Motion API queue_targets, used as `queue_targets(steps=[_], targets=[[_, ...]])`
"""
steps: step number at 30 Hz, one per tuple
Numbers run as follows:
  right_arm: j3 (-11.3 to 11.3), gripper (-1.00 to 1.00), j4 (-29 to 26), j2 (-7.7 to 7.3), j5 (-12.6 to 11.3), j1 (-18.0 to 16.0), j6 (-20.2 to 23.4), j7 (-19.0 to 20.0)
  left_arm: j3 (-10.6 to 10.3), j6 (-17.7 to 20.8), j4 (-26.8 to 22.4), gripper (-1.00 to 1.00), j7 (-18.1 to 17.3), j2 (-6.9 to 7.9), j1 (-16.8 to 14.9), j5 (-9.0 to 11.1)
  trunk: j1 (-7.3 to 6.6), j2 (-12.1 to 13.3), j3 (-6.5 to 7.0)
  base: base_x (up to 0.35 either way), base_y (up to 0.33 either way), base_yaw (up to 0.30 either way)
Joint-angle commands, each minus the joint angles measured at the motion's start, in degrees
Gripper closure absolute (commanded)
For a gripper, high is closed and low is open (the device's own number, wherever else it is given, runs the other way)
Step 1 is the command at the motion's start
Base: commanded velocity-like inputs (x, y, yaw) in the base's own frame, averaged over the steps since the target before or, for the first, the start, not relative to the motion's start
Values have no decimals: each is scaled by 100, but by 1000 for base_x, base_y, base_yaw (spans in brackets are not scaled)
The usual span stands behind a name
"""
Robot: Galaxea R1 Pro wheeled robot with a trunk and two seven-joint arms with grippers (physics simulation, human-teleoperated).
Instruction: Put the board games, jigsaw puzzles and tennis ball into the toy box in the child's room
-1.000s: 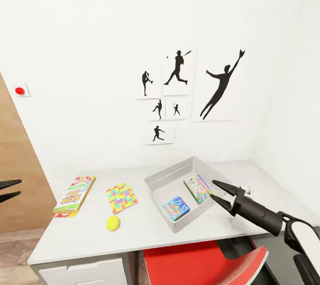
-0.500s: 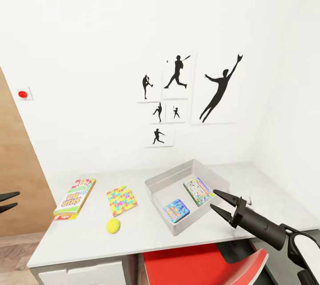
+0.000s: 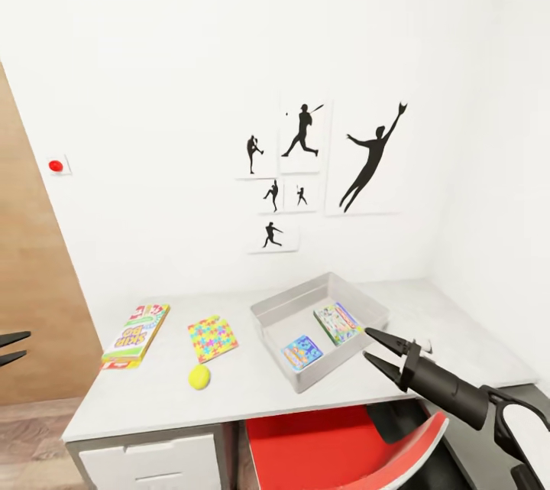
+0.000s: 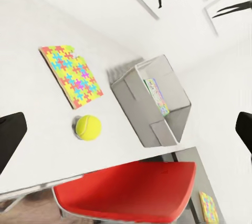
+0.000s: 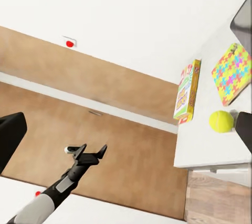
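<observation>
on the table (image 3: 252, 391) five toys and one toy box (image 3: 269, 315) are counted. two printed game boxes are inside the toy box: a small blue one (image 3: 302, 352) near its front wall and a larger, many-coloured one (image 3: 338, 322) just behind it, toward the right wall. a third game box (image 3: 136, 334), yellow-green with purple letters, is laid flat at the left part of the table. between it and the toy box one puzzle (image 3: 211, 338) is seen, flat on the top. one ball (image 3: 199, 377) is placed just in front of the puzzle, near the front edge, not touching it.

the right gripper (image 3: 376, 346) is held in the air at the right front corner of the toy box, with its two fingers spread apart and nothing between them. the two games in the box are just to its left; the ball and the puzzle are well apart from it, further left. the left gripper (image 3: 14, 348) is seen at the left border, off the table, near the wooden wall (image 3: 34, 306); its fingers are also apart and empty. the yellow-green game is the nearest toy to it.

in the left wrist view the puzzle (image 4: 71, 75), the ball (image 4: 88, 127) and the toy box (image 4: 157, 103) are seen again, with a red chair (image 4: 126, 190) below the table edge. six black sport figures (image 3: 305, 131) are hung on the white wall behind.
</observation>
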Motion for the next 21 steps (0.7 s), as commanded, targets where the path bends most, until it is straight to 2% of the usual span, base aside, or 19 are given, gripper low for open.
queue_targets(steps=[1,12,21], targets=[[-11,-100,5,-4,87,-2,-45,67,24,60,2,-100,-22,4,-1,-34,-1,-3,7,-234,0,0],[2,-100,7,3,149,-2,-184,36,21,67,3,-100,-22,35,-1,-28,-1,-3,106,-58,0,3],[32,-100,8,15,152,0,-255,27,21,107,-12,-100,-22,18,-1,-28,-1,-3,122,-2,0,4]])
